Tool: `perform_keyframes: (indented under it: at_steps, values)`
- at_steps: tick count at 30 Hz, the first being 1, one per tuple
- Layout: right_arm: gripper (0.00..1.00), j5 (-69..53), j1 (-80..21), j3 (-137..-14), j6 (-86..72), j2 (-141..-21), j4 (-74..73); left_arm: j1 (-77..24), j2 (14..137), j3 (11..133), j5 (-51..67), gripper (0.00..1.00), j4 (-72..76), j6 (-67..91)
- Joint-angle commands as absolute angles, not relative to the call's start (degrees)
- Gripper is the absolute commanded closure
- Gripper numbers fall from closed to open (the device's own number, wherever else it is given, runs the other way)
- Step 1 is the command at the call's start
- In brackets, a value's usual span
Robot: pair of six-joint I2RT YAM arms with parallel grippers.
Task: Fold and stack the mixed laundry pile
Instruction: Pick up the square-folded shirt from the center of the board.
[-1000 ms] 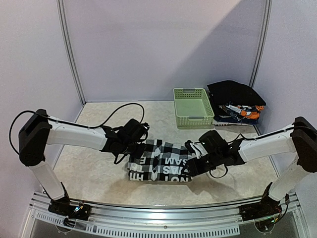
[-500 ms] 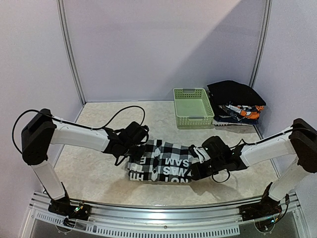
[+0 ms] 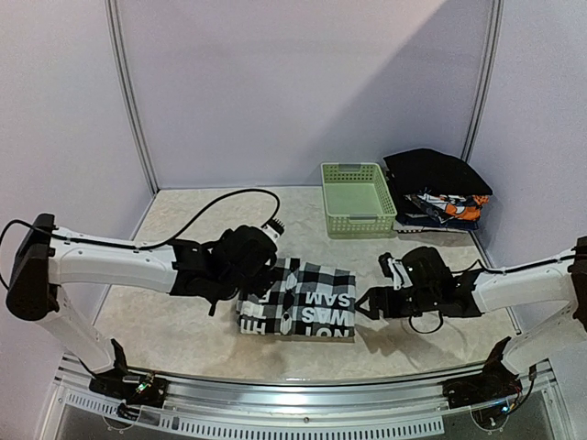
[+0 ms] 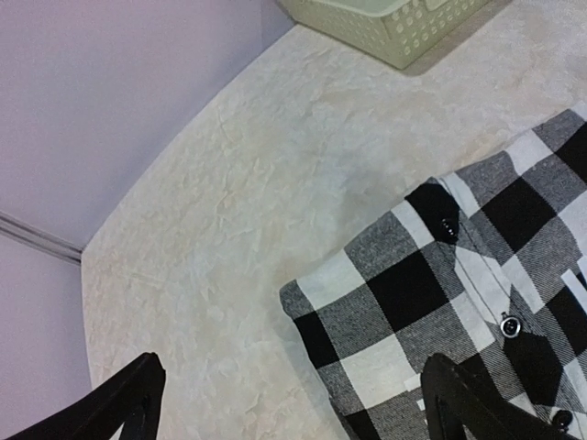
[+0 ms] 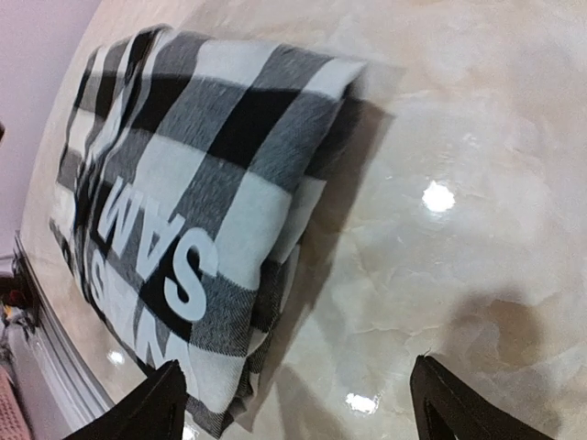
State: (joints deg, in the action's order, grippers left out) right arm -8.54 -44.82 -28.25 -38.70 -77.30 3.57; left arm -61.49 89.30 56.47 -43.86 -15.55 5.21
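Shirt (image 3: 298, 310) lies folded in a flat rectangle on the table (image 3: 183, 220), lower centre of the top view, lettering up. Left gripper (image 3: 260, 278) sits at its left end, jaws wide apart, nothing in them. Right gripper (image 3: 370, 303) is just off its right end, jaws apart too, empty.

My read: the fold is done but the left gripper adjusting the shirt's near edge is next, before the carry to the stack. To do the carry well:
- come in low at both short ends
- pinch all layers together
- lift level and in step so the fold doesn't spill open
- set it down square

Basket (image 3: 362, 227), right of centre and higher up: nothing visible in it. The stack sits just right of it on the table, with black cloth (image 3: 436, 172) on top and printed pieces (image 3: 449, 207) under it.
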Motion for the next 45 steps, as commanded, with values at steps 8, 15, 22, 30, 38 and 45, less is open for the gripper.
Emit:
perform_keyframes:
  at_steps: [8, 15, 22, 30, 38, 45]
  values:
    - [0.01, -5.2, -39.2, -20.8, -46.4, -63.6, 6.4, -72.5, 92.2, 56.6, -37.7, 0.07, -12.1, -20.0]
    - [0.01, -5.3, -37.4, -20.4, -46.1, -61.2, 4.6, -77.4, 99.2, 60.2, -32.8, 0.13, -14.6, -24.9]
    - [0.01, -5.4, -36.6, -20.2, -45.4, -60.7, 4.3, -78.3, 105.6, 62.8, -32.3, 0.19, -14.7, -26.3]
    - [0.01, -5.8, -36.3, -20.2, -44.5, -61.5, 4.6, -79.6, 110.2, 64.7, -31.8, 0.28, -12.2, -29.2]
    - [0.01, -5.9, -35.8, -20.1, -44.0, -61.3, 3.9, -82.3, 111.9, 66.7, -30.5, 0.3, -14.7, -28.6]
    - [0.01, -5.6, -35.7, -20.1, -44.0, -61.3, 3.8, -82.5, 116.9, 67.8, -36.0, 0.48, -11.7, -28.9]
